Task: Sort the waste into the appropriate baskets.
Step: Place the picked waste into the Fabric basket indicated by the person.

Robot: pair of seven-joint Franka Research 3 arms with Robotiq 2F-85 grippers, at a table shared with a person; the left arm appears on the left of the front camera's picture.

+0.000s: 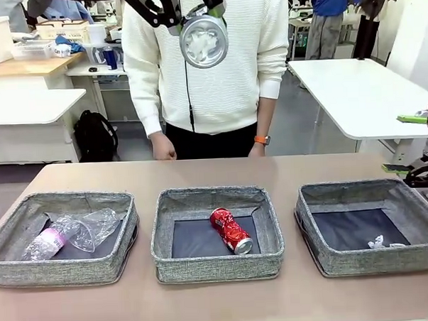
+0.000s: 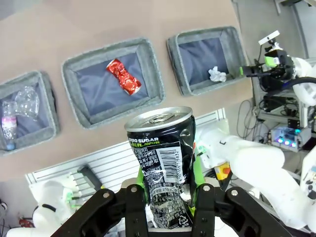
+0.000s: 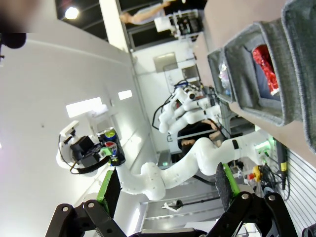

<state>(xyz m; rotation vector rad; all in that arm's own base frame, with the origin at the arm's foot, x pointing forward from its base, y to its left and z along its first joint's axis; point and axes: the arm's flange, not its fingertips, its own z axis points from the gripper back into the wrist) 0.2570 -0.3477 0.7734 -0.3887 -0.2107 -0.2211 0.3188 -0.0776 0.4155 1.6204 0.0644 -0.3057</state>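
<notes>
Left basket (image 1: 4, 241): holds two clear plastic bottles, one with a pink label (image 1: 50, 242), one bare (image 1: 96, 226), both crumpled and lying flat. Light and springy by the look, likely to slip under pads.

Middle basket (image 1: 165, 258): holds a dented red can (image 1: 230, 230) on its side, slanting across the dark base.

Left gripper (image 2: 168, 202): raised high above the table, clenched on a dark can (image 2: 163, 163), pads pinching the lower body, top end tilted upward. Thin metal, already creased at the waist; probably empty and light, so gentle squeeze is enough, more would crush it further. Smooth printed skin, apt to slide; best held across the dented middle, as now. Belongs, most likely, beside the red can in the middle basket.

Right basket (image 1: 325, 255): holds a small white scrap (image 1: 377, 243) near the front right corner. Flimsy, nearly weightless.

Right gripper (image 3: 165, 190): off past the right end of the table, fingers spread wide, grasping nothing.
</notes>
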